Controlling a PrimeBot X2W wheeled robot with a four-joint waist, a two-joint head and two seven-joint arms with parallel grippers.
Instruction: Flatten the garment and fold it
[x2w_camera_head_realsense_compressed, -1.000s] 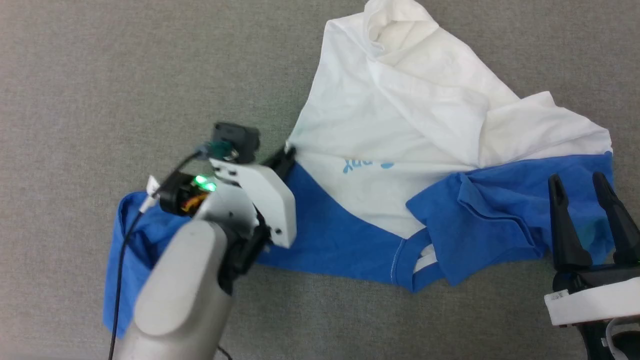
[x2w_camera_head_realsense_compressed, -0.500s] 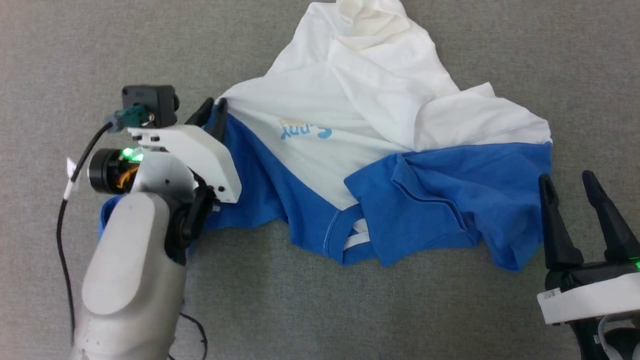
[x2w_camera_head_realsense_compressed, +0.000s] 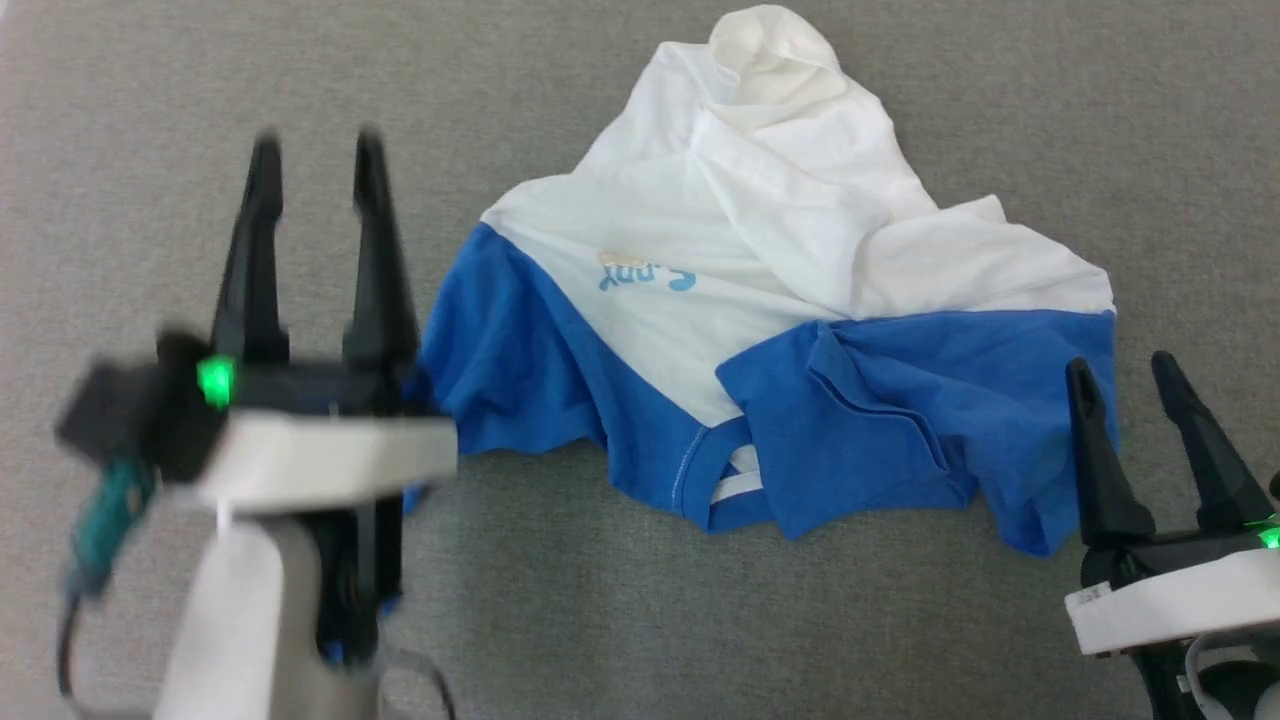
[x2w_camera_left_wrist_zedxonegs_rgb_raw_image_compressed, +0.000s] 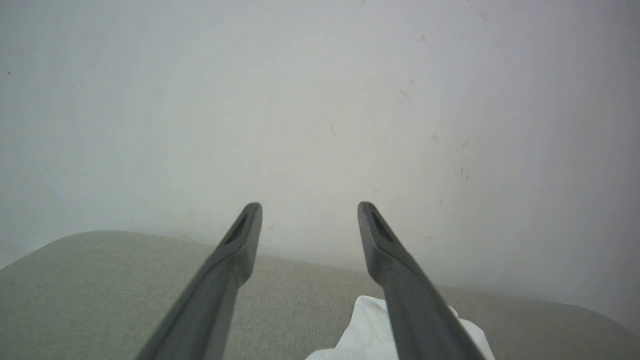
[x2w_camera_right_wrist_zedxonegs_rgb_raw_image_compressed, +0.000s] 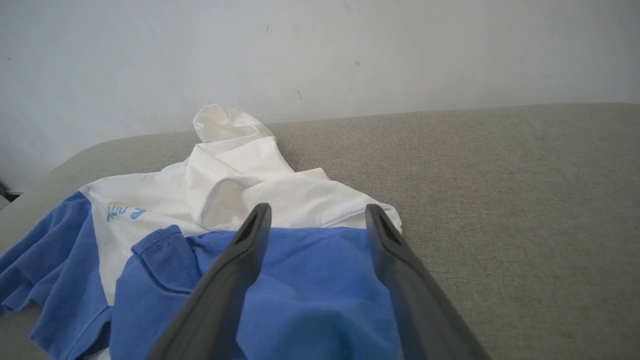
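Note:
The garment (x2w_camera_head_realsense_compressed: 760, 290) lies crumpled on the grey surface, white body bunched toward the far side and blue sleeves and shoulders along the near side. My left gripper (x2w_camera_head_realsense_compressed: 313, 145) stands open, raised just left of the blue left sleeve, with nothing between its fingers. In the left wrist view the left gripper (x2w_camera_left_wrist_zedxonegs_rgb_raw_image_compressed: 310, 206) points at a pale wall, with a white bit of the garment (x2w_camera_left_wrist_zedxonegs_rgb_raw_image_compressed: 370, 325) low between the fingers. My right gripper (x2w_camera_head_realsense_compressed: 1122, 366) is open at the garment's right edge. In the right wrist view the right gripper (x2w_camera_right_wrist_zedxonegs_rgb_raw_image_compressed: 317, 209) hovers open over the blue part of the garment (x2w_camera_right_wrist_zedxonegs_rgb_raw_image_compressed: 310, 280).
The grey fabric surface (x2w_camera_head_realsense_compressed: 150, 150) spreads around the garment on all sides. A pale wall (x2w_camera_right_wrist_zedxonegs_rgb_raw_image_compressed: 320, 50) rises behind its far edge.
My left gripper let go of the blue-and-white seam, opened wide and swung back up to point forward. The garment dropped and settled flatter. The head view shifted slightly.

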